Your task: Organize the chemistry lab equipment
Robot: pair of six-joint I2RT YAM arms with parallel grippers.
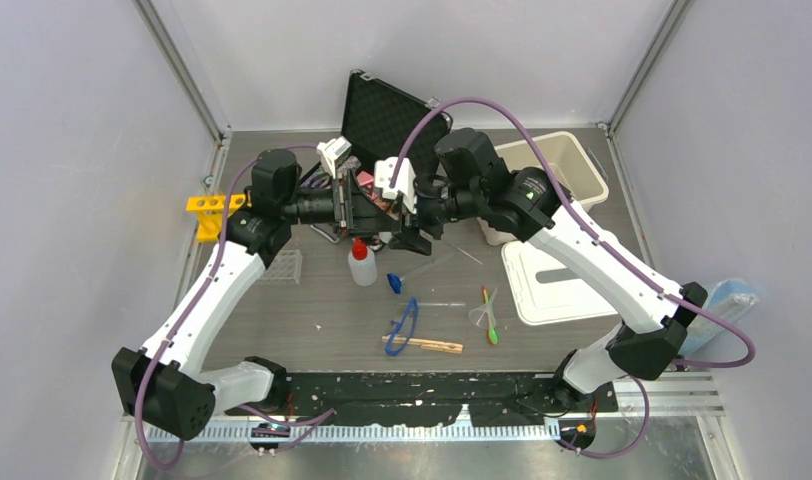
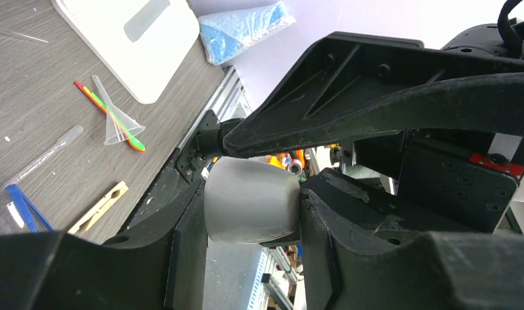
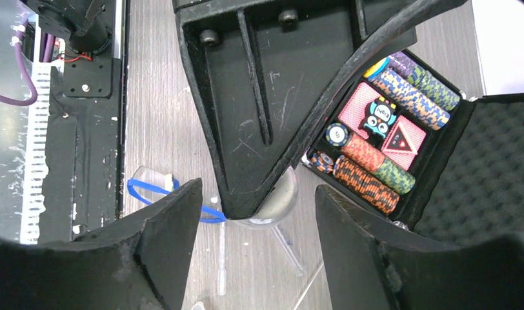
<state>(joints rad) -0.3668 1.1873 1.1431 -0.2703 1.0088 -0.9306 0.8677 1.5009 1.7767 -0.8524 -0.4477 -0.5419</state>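
My left gripper (image 2: 251, 223) is shut on a small grey cup-like item (image 2: 250, 194), held in the air by the poker-chip case; from the right wrist it shows as a pale round cup (image 3: 279, 201) under the left finger. My right gripper (image 3: 256, 258) is open and empty, facing the left one (image 1: 367, 210) closely. On the table lie the red-capped squeeze bottle (image 1: 362, 264), a blue-capped tube (image 1: 407, 275), blue goggles (image 1: 403, 325), funnel (image 1: 482, 316), green spatula (image 1: 492, 328) and wooden clamp (image 1: 427, 345). The yellow rack (image 1: 210, 212) and clear rack (image 1: 285, 266) stand at left.
The open black case (image 3: 388, 148) of striped poker chips sits at the back centre. A beige bin (image 1: 552, 165) and its white lid (image 1: 552, 285) are at right, with a blue packet (image 1: 727, 300) beyond. A clear pipette (image 3: 222, 258) lies below the grippers.
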